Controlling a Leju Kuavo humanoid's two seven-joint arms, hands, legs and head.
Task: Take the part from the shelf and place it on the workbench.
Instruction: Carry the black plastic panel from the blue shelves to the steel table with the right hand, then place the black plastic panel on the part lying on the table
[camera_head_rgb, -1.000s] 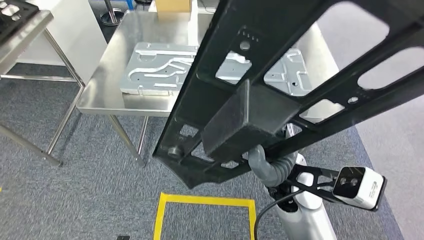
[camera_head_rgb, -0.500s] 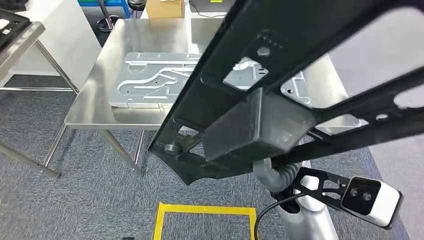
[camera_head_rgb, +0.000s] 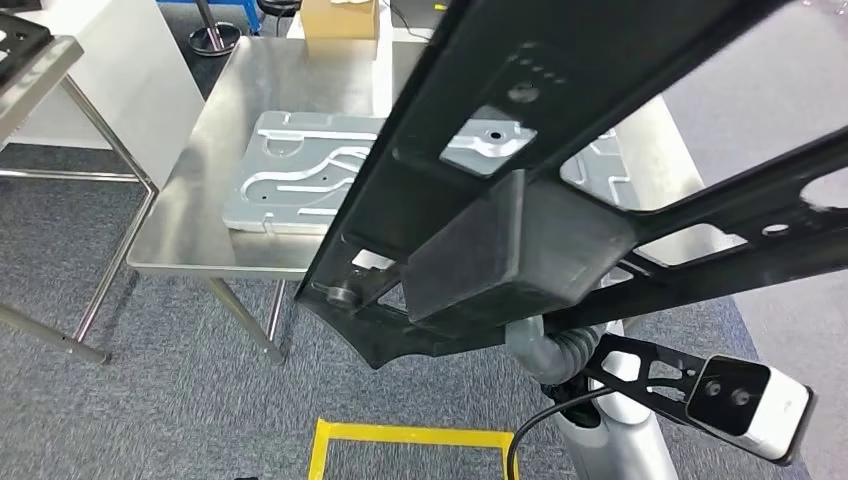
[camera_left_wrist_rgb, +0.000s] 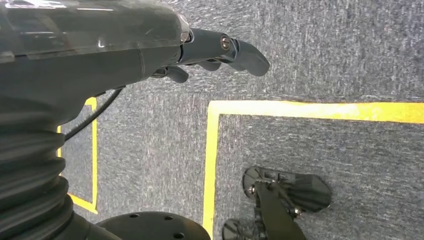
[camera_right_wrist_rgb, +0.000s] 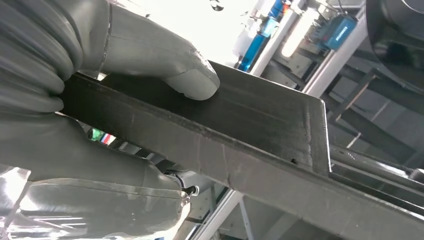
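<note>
My right hand (camera_right_wrist_rgb: 100, 100) is clamped on the black frame part (camera_head_rgb: 560, 200): thumb (camera_right_wrist_rgb: 190, 80) pressed flat on its upper face, fingers wrapped under the same rail. In the head view the part runs diagonally from lower centre to the upper right of the frame, held up in the air close to the camera, not yet over the steel surface (camera_head_rgb: 190, 215).

My left hand (camera_left_wrist_rgb: 220, 50) hangs by my side over grey carpet and yellow floor tape (camera_left_wrist_rgb: 215, 150), fingers extended, holding nothing.

Handling judgement: the part looks like a rigid, long metal frame with cut-out windows and a boxy block (camera_head_rgb: 510, 250) near the middle. Probably heavy for one hand and lever-prone, since most of its length sticks out past the grip. The painted face looks smooth, so it could slip or rotate in the grasp. I'd keep hold on the flat rail near the block, close to the balance point, and set the near end down first.

The surface sits upper left to centre of the frame and already carries a grey machined aluminium plate (camera_head_rgb: 300, 170) with channels. A cardboard box (camera_head_rgb: 340, 20) stands at its far edge, top centre; can't tell what is in it. Bare steel left of the plate is narrow; the part may have to land partly on the plate.
</note>
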